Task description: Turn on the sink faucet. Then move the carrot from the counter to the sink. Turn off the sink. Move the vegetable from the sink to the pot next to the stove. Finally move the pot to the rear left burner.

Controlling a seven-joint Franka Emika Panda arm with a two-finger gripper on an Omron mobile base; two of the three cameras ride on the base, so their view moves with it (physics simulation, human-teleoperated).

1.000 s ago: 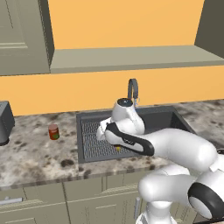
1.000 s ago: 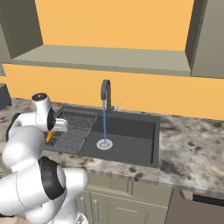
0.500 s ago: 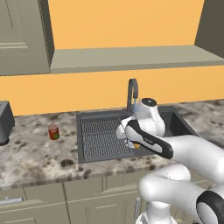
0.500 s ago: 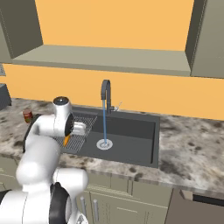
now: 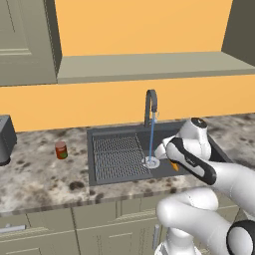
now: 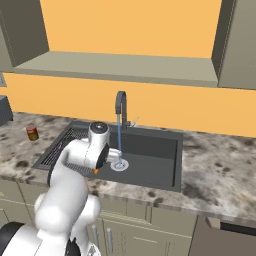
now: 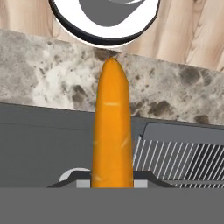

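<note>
The orange carrot (image 7: 113,127) fills the middle of the hand view, with my gripper (image 7: 112,180) shut on its thick end. From the base, the gripper (image 5: 172,162) hangs over the dark sink (image 5: 119,172), just right of the round drain, and the carrot's tip (image 5: 175,166) pokes out below it. A thin stream of water runs from the arched sink faucet (image 5: 150,103) down to the drain. In the right base view the gripper (image 6: 98,168) and the carrot (image 6: 95,171) sit over the basin's near edge, left of the faucet (image 6: 120,106). The speckled counter (image 5: 35,174) surrounds the sink (image 6: 155,150).
A short red can (image 5: 61,149) stands on the counter left of the sink, also seen as the can (image 6: 32,132) at far left. The edge of a dark microwave (image 5: 5,142) shows at the left border. The ribbed drainer (image 5: 117,155) takes up the sink's left half.
The arm has swung from above the drainer rightward across the sink, carrying the carrot, and now hangs right of the drain. The water keeps running.
</note>
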